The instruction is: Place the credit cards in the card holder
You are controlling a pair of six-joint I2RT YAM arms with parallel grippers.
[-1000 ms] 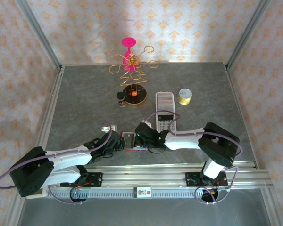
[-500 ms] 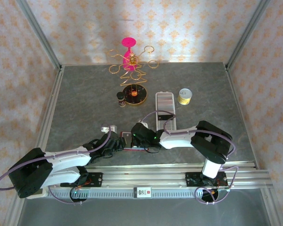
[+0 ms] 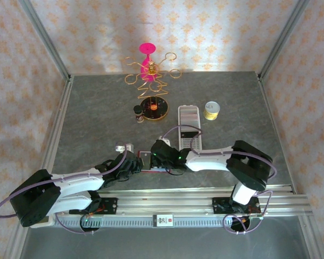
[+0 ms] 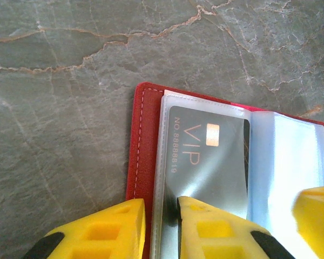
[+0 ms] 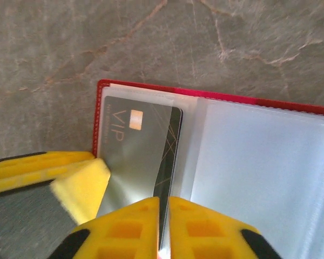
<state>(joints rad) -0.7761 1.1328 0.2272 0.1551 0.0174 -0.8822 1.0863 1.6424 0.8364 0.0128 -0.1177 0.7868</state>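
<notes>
The red card holder (image 4: 144,135) lies open near the table's front edge (image 3: 147,161), its clear pockets (image 5: 259,172) facing up. A grey-black credit card (image 4: 210,162) marked VIP sits at the left pocket, its far end under the clear flap (image 5: 135,156). My right gripper (image 5: 163,226) is opening slightly at the card's near right edge and hovers over the holder (image 3: 161,155). My left gripper (image 4: 161,226) is nearly closed on the holder's left side, red cover and pocket edge between its fingers (image 3: 132,163). One left fingertip (image 5: 78,189) shows beside the card.
A long white perforated tray (image 3: 189,127) lies just behind the right gripper. Farther back stand a yellow can (image 3: 211,110), a round dark base (image 3: 154,107) with a small bottle (image 3: 138,113), and a pink-and-gold wire stand (image 3: 149,70). A metal rail (image 3: 194,197) borders the front.
My right gripper has barely moved over the card holder with the card. The left gripper has stayed at the holder's left side.
</notes>
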